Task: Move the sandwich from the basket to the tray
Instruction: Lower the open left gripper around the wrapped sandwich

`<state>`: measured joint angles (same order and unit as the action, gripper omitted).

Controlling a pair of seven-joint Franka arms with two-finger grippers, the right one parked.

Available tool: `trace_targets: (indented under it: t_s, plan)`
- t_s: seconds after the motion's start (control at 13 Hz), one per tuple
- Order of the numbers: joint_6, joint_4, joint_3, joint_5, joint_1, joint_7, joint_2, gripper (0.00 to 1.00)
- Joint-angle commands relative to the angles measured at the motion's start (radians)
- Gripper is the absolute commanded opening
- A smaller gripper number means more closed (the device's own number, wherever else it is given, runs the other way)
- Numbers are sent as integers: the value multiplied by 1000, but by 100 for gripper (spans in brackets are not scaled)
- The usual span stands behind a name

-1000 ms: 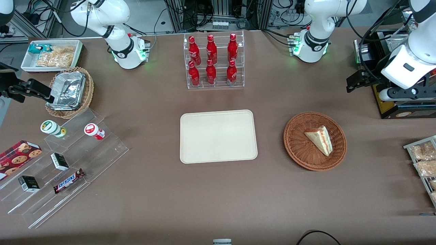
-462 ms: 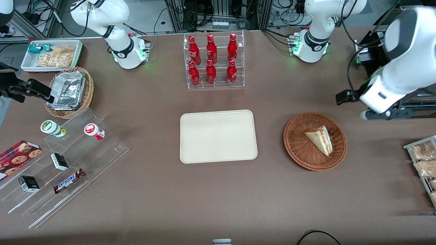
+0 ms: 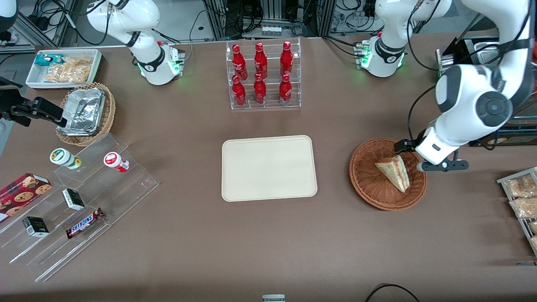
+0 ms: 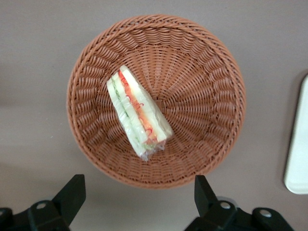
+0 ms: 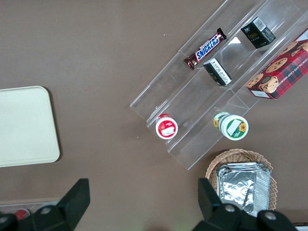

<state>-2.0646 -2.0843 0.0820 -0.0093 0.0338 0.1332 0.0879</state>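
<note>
The sandwich [image 3: 394, 172] lies in the reddish-brown basket [image 3: 369, 184], its red and green filling showing in the left wrist view [image 4: 137, 113]. The basket [image 4: 202, 96] stands beside the cream tray [image 3: 268, 167], toward the working arm's end of the table. The tray is bare; an edge of it shows in the left wrist view [image 4: 298, 144]. My left gripper [image 3: 430, 154] hovers high above the basket's rim on the working arm's side. It is open and empty [image 4: 138, 195], with the fingers spread wide above the rim and the sandwich clear of them.
A clear rack of red bottles [image 3: 262, 75] stands farther from the camera than the tray. A clear stepped display with snacks [image 3: 84, 201], a tan basket of foil trays [image 3: 86, 111] and a white bin [image 3: 63, 67] lie toward the parked arm's end. Snack packets [image 3: 522, 197] lie at the working arm's end.
The left arm has swung from the working arm's end of the table toward the basket and nearer the camera. Its gripper now hangs over the basket's rim. The sandwich has not moved.
</note>
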Motion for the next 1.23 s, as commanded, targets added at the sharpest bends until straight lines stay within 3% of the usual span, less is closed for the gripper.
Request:
trace_targets:
  t_s: [0.0, 0.23, 0.62, 1.15]
  plan:
    - [-66, -68, -2, 2, -2, 40, -30, 100]
    - [-225, -154, -4, -1, -3, 272, -28, 100]
    - [-305, -157, -4, -3, -2, 641, 38, 100]
    - [-405, -157, -2, -11, -2, 758, 157, 100]
